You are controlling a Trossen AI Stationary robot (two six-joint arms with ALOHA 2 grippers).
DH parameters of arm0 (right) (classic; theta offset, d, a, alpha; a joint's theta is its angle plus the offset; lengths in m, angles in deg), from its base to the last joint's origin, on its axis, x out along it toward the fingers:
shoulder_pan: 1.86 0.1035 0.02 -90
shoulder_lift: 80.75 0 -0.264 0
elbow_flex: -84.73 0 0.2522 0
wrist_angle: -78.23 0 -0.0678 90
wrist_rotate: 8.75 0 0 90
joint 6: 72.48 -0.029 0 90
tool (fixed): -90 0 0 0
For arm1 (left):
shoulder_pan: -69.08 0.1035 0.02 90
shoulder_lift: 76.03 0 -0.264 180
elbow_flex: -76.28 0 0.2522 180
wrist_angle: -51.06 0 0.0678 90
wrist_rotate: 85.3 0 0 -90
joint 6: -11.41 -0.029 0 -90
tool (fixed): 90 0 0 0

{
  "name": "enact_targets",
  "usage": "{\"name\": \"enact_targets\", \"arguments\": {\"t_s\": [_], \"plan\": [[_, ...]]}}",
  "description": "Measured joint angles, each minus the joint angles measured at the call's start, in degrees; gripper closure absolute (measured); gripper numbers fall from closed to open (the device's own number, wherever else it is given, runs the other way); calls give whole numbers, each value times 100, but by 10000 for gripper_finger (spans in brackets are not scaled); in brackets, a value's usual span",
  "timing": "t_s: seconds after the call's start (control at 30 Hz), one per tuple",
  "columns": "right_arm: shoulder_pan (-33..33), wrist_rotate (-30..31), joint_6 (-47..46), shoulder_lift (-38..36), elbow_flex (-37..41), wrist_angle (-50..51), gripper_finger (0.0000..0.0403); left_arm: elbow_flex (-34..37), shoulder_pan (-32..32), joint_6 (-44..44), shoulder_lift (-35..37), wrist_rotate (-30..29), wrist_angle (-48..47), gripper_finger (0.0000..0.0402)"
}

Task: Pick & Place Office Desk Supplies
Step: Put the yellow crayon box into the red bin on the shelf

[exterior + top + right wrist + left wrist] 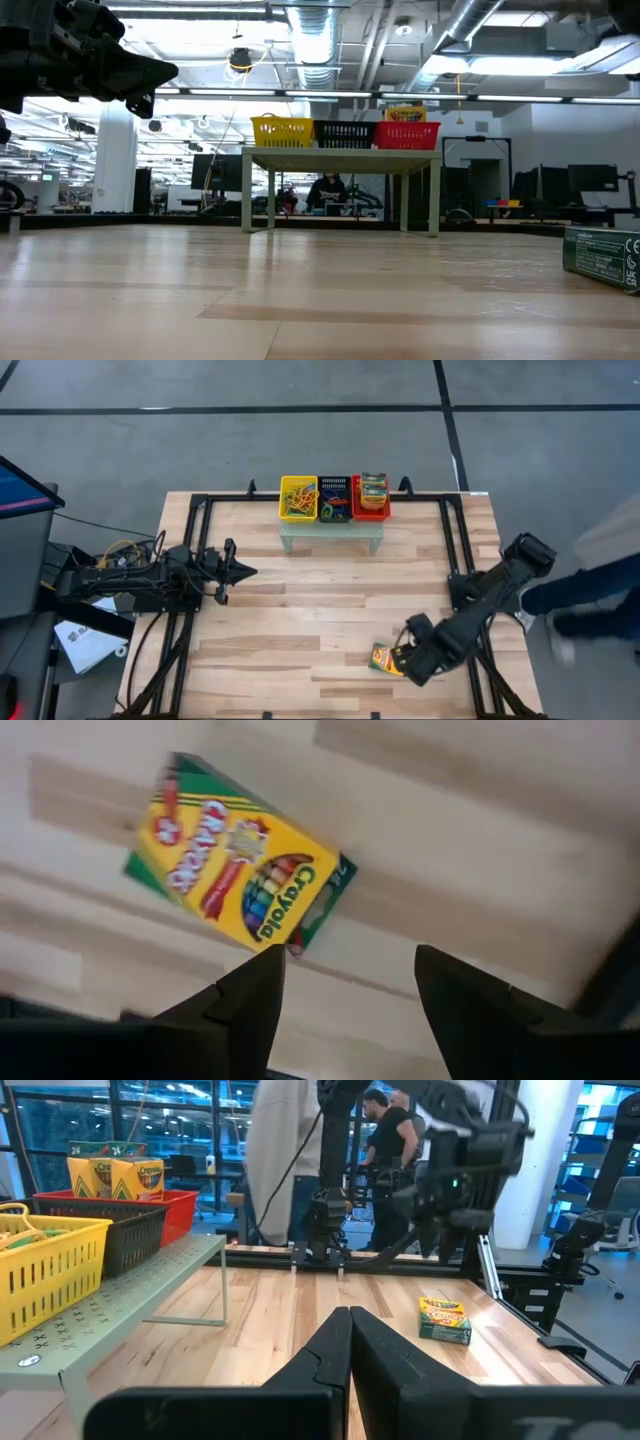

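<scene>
A yellow-and-green crayon box (240, 870) lies flat on the wooden table near its front right (383, 658), label up. My right gripper (345, 995) hangs open just above it, pointing down, fingers beside the box's one end and touching nothing. In the left wrist view the box (444, 1318) sits under that gripper (450, 1200). My left gripper (240, 570) waits shut at the table's left, level, holding nothing (350, 1345). Rubber bands fill the yellow basket (298, 498). More crayon boxes (110, 1175) stand in the red basket (371, 498).
Yellow, black (334, 500) and red mesh baskets stand in a row on a small green shelf (330, 535) at the table's far middle. A black frame (455, 540) runs along the table's sides. A person (600, 590) stands past the right edge.
</scene>
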Motion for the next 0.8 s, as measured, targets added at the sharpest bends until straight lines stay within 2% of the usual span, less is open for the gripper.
{"name": "enact_targets", "arguments": {"t_s": [0.13, 0.27, 0.43, 0.8], "plan": [[308, 20, -970, 0, 654, -734, 182, -1, 0, -1, 0, 0, -1, 402], [433, 179, -1492, 4, 1166, -1283, 182, -2, 0, 1, 2, 0, 1, 402], [379, 238, -1613, 79, 1598, -1998, 182, -1, 0, -1, 1, 1, 1, 402], [345, 156, -1525, 538, 1653, -2775, 190, -2, 0, -1, 2, 2, 1, 402]]}}
